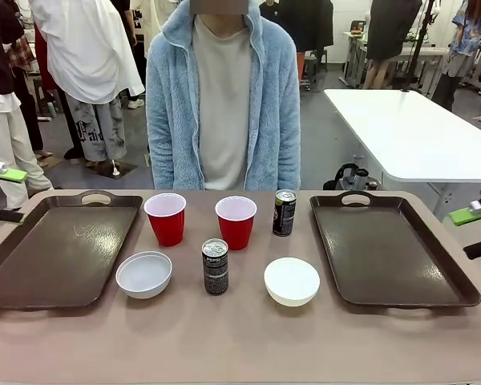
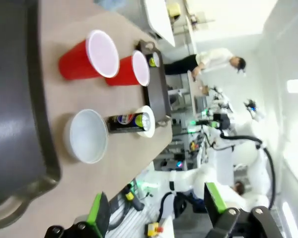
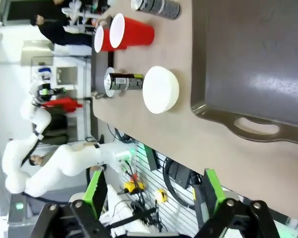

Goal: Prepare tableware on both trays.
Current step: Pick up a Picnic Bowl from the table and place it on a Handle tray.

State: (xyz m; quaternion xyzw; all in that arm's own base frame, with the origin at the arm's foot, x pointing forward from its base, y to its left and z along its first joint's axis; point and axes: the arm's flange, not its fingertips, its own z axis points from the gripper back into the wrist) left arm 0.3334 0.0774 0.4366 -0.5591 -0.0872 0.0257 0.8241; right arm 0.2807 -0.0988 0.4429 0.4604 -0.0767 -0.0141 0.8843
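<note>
Brown plastic with nothing on it, that's the headline, so by my read the job hasn't started yet.

Front view, using the table as a clock: left tray (image 1: 32,265) at 9, right tray (image 1: 385,257) at 3, both bare; all six pieces sit on the tabletop between them. Left cup (image 1: 166,218) and right cup (image 1: 236,222) stand side by side around 12; far can (image 1: 284,212) is at 1, just off the right tray's rim; near can (image 1: 216,266) is dead centre; left bowl (image 1: 143,274) is just towards 9 from there and right bowl (image 1: 292,281) just towards 3. The person (image 1: 223,96) stands at the far edge, hands out of sight. The left gripper (image 1: 4,195) pokes in at the 9 edge and the right gripper (image 1: 474,231) at the 3 edge, both well apart from everything.

Left wrist view: left gripper (image 2: 156,213) spread wide with nothing between the pads; its tray runs along the 9 side, with the left bowl just past its rim.

Right wrist view: right gripper (image 3: 151,196) is the same, wide apart and holding nothing; its tray fills 1 to 3, with the right bowl beside it.

What's left, I'd guess: a cup, a bowl and a can onto each tray, so basically everything.
</note>
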